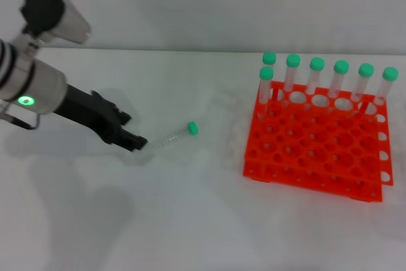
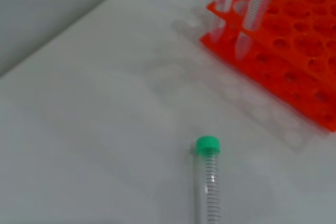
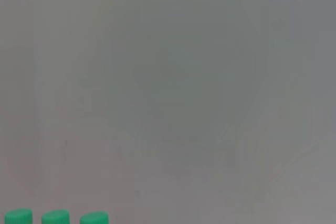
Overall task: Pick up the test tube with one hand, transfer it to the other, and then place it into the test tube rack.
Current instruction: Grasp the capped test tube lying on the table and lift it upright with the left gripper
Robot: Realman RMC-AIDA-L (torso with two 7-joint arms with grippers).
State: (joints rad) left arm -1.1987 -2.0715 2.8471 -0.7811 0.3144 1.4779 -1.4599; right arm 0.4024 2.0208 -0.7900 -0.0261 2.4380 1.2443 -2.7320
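Seven capped tubes (image 1: 315, 74) stand in the rack (image 1: 317, 147), right of frame. Left pincer (image 1: 133, 141), grip unclear, is at the tube (image 1: 172, 136) lying mid-surface (image 1: 190, 220).

Green-capped clear test tube (image 1: 170, 136) lying on table, left of orange rack (image 1: 317, 150)
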